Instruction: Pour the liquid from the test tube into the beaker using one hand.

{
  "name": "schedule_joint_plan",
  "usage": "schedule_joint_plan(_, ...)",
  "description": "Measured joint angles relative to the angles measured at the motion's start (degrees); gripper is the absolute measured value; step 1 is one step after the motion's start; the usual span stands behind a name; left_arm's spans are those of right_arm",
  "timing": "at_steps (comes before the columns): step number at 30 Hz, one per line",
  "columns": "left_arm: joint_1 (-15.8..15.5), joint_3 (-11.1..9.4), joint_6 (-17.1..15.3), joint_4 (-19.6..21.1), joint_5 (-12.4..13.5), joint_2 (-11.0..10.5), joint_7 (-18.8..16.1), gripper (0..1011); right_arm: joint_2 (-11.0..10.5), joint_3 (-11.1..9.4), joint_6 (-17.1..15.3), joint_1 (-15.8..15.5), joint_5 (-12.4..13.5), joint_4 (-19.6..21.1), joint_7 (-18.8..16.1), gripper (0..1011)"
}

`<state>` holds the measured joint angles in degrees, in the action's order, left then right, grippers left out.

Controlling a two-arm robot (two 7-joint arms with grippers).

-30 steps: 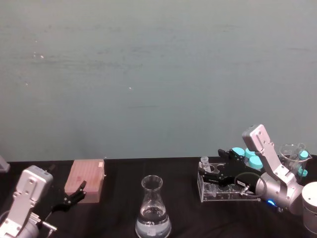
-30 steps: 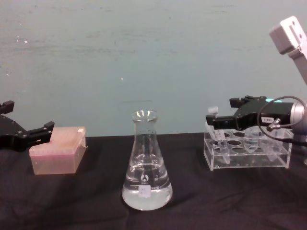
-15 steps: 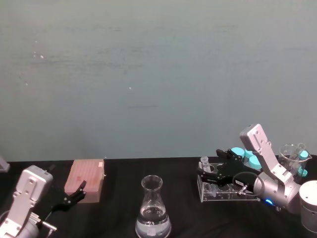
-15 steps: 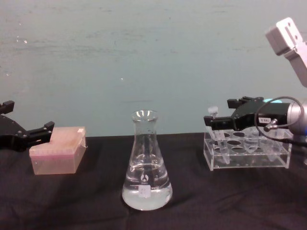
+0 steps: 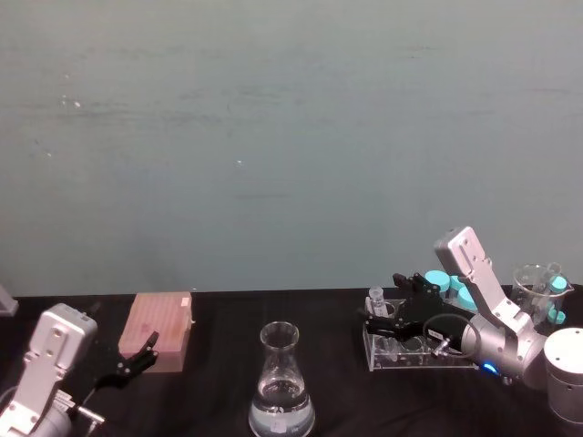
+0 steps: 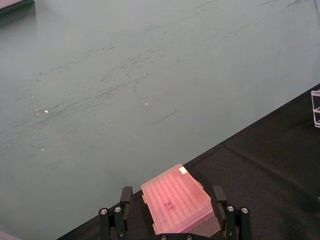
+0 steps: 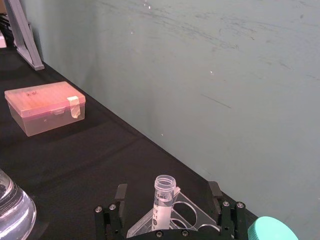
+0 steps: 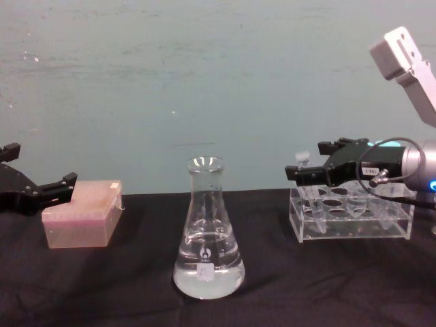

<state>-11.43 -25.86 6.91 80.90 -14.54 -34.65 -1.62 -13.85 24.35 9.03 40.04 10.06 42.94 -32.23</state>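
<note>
Standing idle at the far left, the left gripper (image 5: 137,357) has its jaws spread wide with nothing in them. The pink box (image 5: 159,330) sits just beyond their tips, in line with the gap; I judge this a parking spot, not a reach.

The beaker (image 8: 208,231) stands upright well apart from both sets of jaws, roughly midway between them. Clear fluid already fills its wide base. The open ground around it probably leaves room for a tilt over the neck.

The right gripper (image 7: 167,189) is level with the top of the test tube (image 7: 162,202), jaws wide, one finger on each side, neither touching. The tube stands upright in the clear rack (image 8: 354,218), squarely between the jaws, so closing looks like the next step.

Teal-capped tubes (image 5: 442,280) stand behind the right jaws.

Hard to read:
- The tube's lower half is hidden behind the gripper body.
- The liquid level inside cannot be told.
- The left arm is cut off at the chest view's edge.
</note>
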Motion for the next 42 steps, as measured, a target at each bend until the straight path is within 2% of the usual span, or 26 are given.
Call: schedule_joint_plan(42,0.0,0.0,0.0,0.0,0.0,0.0,0.0,1000,2.5,-0.4,2.7,3.5,-2.4,-7.4,-0.5,1000)
